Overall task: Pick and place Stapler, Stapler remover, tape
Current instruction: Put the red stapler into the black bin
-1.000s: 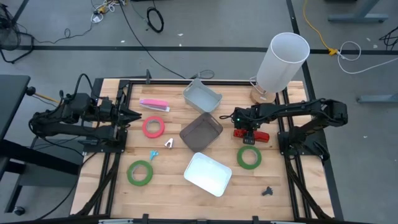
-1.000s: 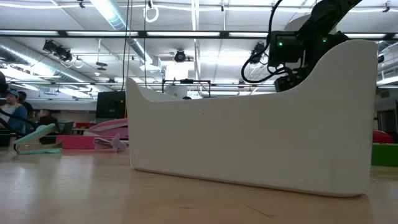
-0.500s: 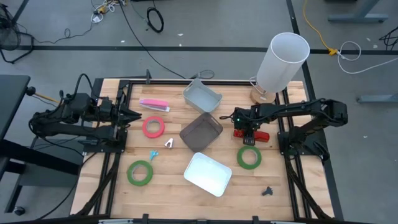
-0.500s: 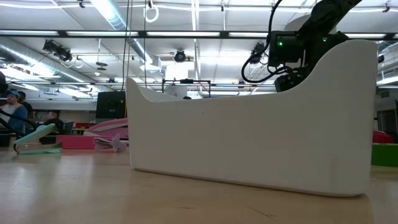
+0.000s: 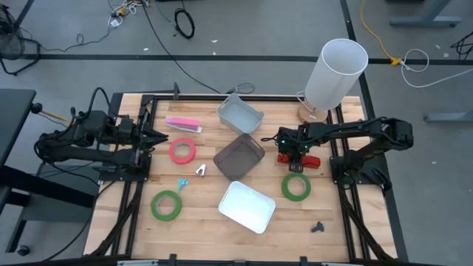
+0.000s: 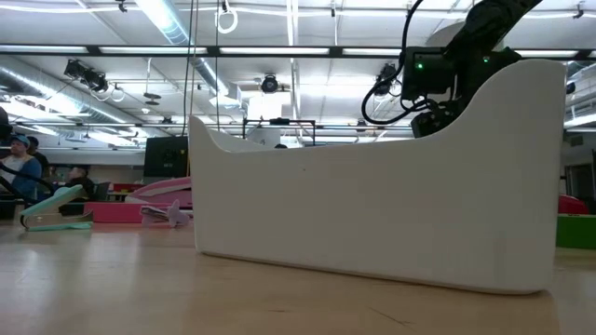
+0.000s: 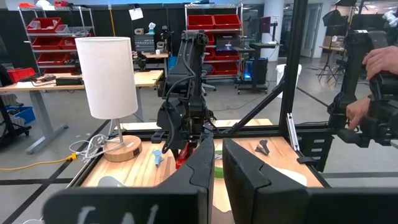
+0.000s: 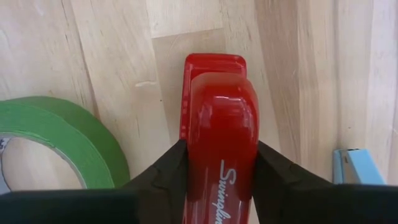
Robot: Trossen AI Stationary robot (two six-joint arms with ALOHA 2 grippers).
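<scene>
A red stapler [image 5: 298, 160] lies on the wooden table [image 5: 199, 222] at the right, and my right gripper [image 8: 217, 180] stands over it, shut on it. A green tape roll [image 5: 295, 186] lies flat just beside the stapler, toward the near edge. A second green roll [image 5: 166, 205] and a red-pink roll [image 5: 182, 151] lie flat at the left. A small white stapler remover [image 5: 201, 171] and a small blue one [image 5: 181, 183] lie between them. My left gripper [image 7: 216, 168] waits shut and level at the table's left edge, touching nothing. My right gripper pinches the red stapler's two long sides [image 8: 194, 155] between its two fingers [image 8: 163, 171], back from the rounded front end [image 8: 214, 62]. The fingers come from above, pointing down, and lie across the stapler. The stapler lies level along the table.
A grey tray [image 5: 240, 114], a dark tray [image 5: 239, 156] and a white tray [image 5: 247, 206] stand mid-table. A pink stapler [image 5: 183, 124] lies far left. A white lamp [image 5: 334, 74] stands at the far right corner. A small black piece [image 5: 318, 227] lies near right.
</scene>
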